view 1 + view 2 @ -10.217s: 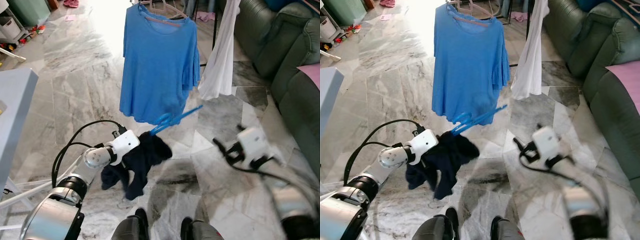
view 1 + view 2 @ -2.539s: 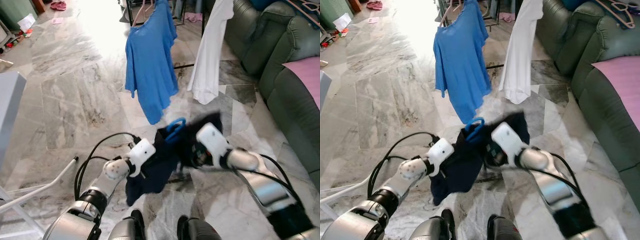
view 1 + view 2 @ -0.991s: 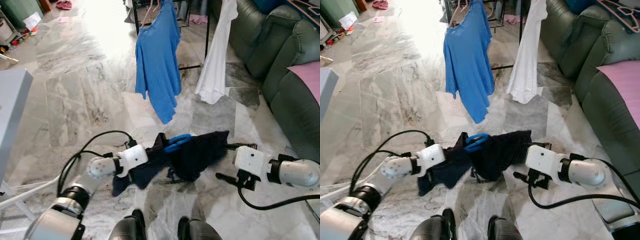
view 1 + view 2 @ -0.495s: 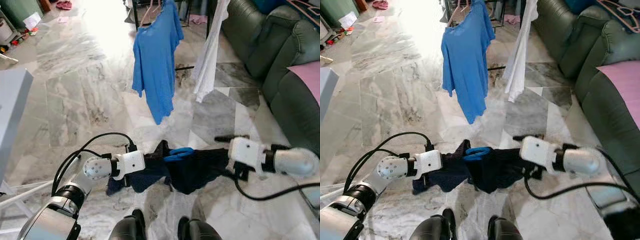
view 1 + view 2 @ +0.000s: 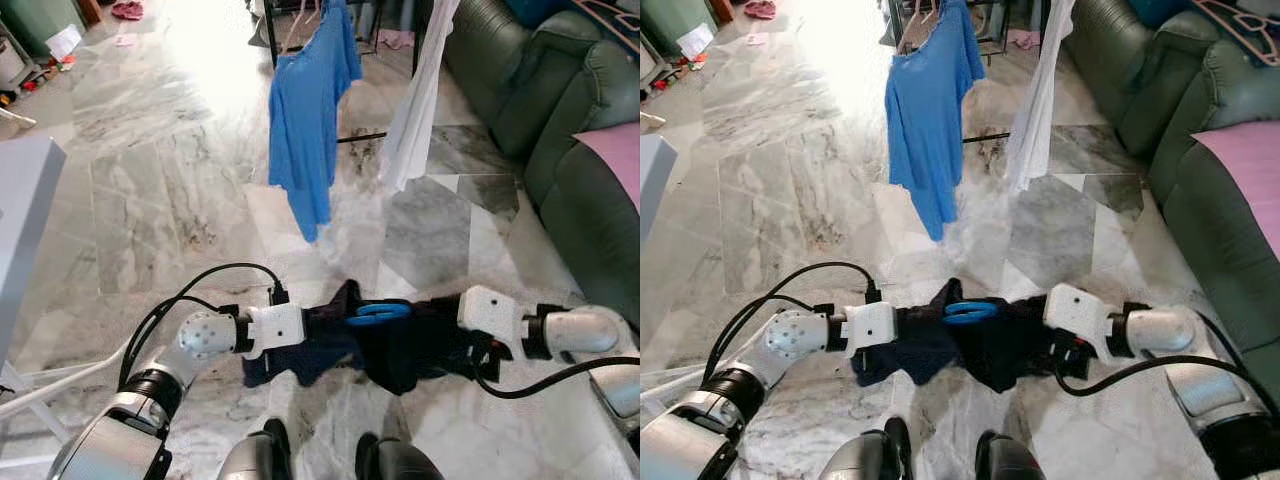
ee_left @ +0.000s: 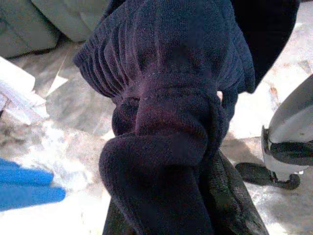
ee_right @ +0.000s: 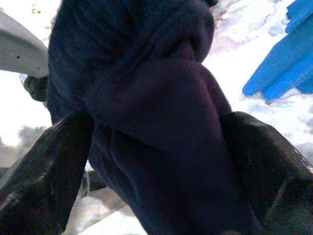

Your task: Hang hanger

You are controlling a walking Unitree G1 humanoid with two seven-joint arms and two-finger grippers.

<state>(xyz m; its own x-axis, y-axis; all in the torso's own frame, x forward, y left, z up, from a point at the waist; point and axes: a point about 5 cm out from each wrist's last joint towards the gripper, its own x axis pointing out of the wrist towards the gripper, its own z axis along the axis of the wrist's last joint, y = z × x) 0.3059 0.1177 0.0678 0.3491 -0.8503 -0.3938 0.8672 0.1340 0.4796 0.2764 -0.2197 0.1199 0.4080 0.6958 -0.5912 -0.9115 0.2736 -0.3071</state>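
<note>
A dark navy garment (image 5: pixel 405 348) hangs stretched between my two grippers, low over the marble floor in front of my feet. A blue hanger (image 5: pixel 378 311) lies along its top edge, partly wrapped in the cloth. My left gripper (image 5: pixel 318 328) is shut on the garment's left end, and in the left wrist view the bunched navy fabric (image 6: pixel 166 122) sits between its fingers. My right gripper (image 5: pixel 462 345) is open around the right end. In the right wrist view the black fingers (image 7: pixel 44 171) flank a fold of the garment (image 7: pixel 161 127).
Ahead stands a clothes rack with a blue t-shirt (image 5: pixel 305 120) and a white garment (image 5: pixel 420 100) hanging from it. A green sofa (image 5: pixel 570 110) with a pink cloth (image 5: pixel 618 150) runs along the right. A grey table (image 5: pixel 20 220) is at the left.
My right gripper, apart from the garment a second ago, has come in and is open around its right end. The garment now spans both grippers, and the hanger lies flatter.
</note>
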